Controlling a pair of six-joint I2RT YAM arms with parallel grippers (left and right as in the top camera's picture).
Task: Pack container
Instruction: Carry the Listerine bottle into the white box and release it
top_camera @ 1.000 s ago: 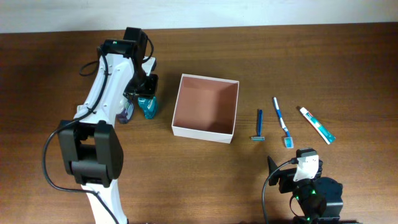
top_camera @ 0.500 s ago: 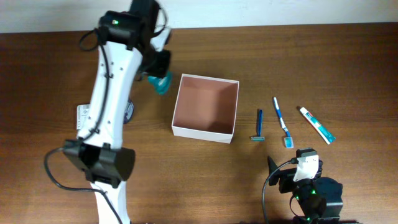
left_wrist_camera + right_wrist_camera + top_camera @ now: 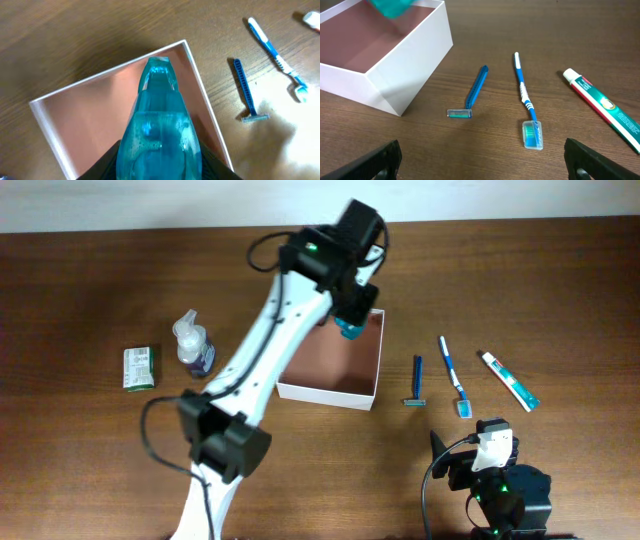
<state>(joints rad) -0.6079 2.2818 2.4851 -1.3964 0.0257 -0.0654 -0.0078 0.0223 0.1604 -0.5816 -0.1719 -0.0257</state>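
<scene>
Razor (image 3: 414,383) and toothbrush (image 3: 453,375) lie right of the container (image 3: 328,393) (bottle (image 3: 160,125) above).

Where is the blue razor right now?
In the overhead view, the blue razor lies on the table just right of the container, between it and the toothbrush.
</scene>
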